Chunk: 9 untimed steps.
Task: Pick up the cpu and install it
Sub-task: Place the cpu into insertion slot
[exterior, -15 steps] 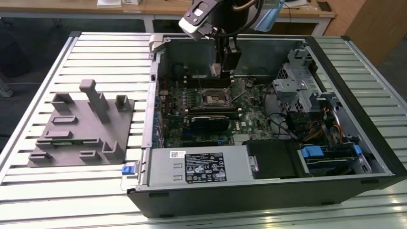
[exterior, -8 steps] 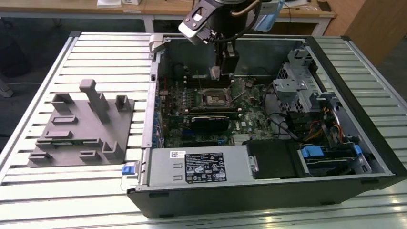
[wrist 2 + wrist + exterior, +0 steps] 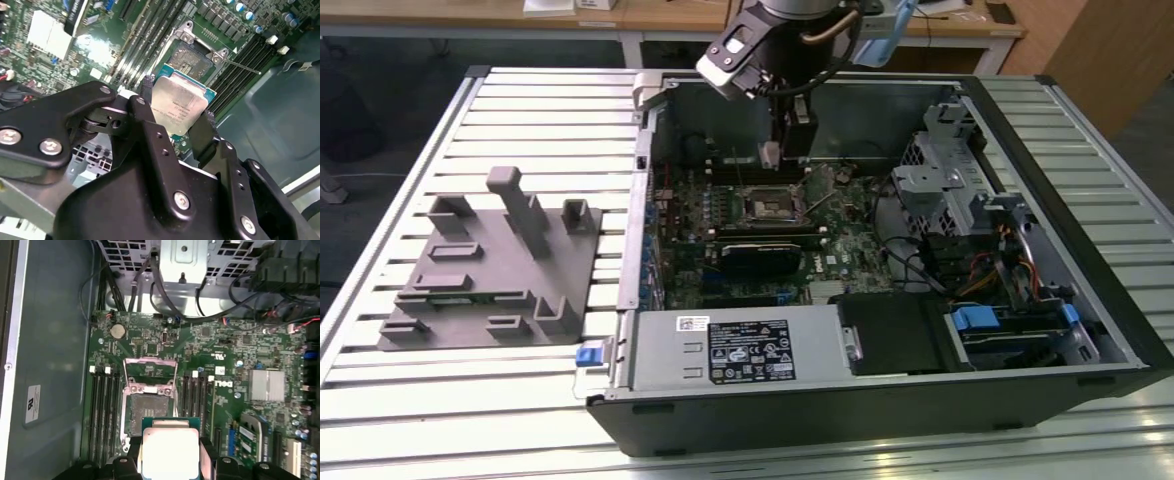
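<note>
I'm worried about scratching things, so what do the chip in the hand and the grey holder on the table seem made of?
The chip: a silvery metal lid, judging by its dull sheen, on a green board-like rim. The grey holder: matte, uniform grey with no shine, so probably plastic, though painted metal can't be ruled out.

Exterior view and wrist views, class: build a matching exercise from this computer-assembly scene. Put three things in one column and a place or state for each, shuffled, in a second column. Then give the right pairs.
Column A
1. cpu
2. socket
3. grey fixture

Column B
a. open on the green motherboard, nothing seated in it
b. on the slatted table, at the exterior view's left of the computer case
c. clamped between the fingers of the end effector, above the motherboard

Pairs: 1-c, 2-a, 3-b
</note>
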Available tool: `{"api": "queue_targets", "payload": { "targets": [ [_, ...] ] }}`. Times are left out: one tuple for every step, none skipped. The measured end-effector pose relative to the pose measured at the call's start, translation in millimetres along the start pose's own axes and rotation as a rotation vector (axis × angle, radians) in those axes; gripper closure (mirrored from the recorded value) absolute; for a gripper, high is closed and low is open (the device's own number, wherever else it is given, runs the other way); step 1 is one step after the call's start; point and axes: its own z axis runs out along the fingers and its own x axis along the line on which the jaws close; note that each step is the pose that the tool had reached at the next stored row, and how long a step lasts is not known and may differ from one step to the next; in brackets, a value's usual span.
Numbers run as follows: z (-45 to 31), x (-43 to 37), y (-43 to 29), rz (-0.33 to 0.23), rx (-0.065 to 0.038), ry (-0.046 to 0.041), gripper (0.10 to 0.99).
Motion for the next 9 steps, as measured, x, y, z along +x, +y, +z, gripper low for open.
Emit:
{"api": "queue_targets", "payload": {
  "targets": [
    [1.7, 0.7, 0.0, 0.0, 0.0, 0.0005, 0.545],
    [3.7, 1.2, -0.1, 0.0, 0.0, 0.0007, 0.545],
    [5.4, 2.0, -0.1, 0.0, 0.0, 0.0004, 0.545],
    [7.2, 3.3, -0.2, 0.0, 0.0, 0.0004, 0.545],
    [9.0, 4.7, -0.2, 0.0, 0.0, 0.0004, 0.545],
    [10.9, 6.1, -0.1, 0.0, 0.0, 0.0005, 0.545],
    [12.9, 7.8, -0.1, 0.0, 0.0, 0.0006, 0.545],
    [14.7, 9.4, -0.1, 0.001, 0.0, 0.0006, 0.545],
    [16.4, 10.8, -0.1, 0.001, 0.0, 0.0004, 0.545]
  ]
}}
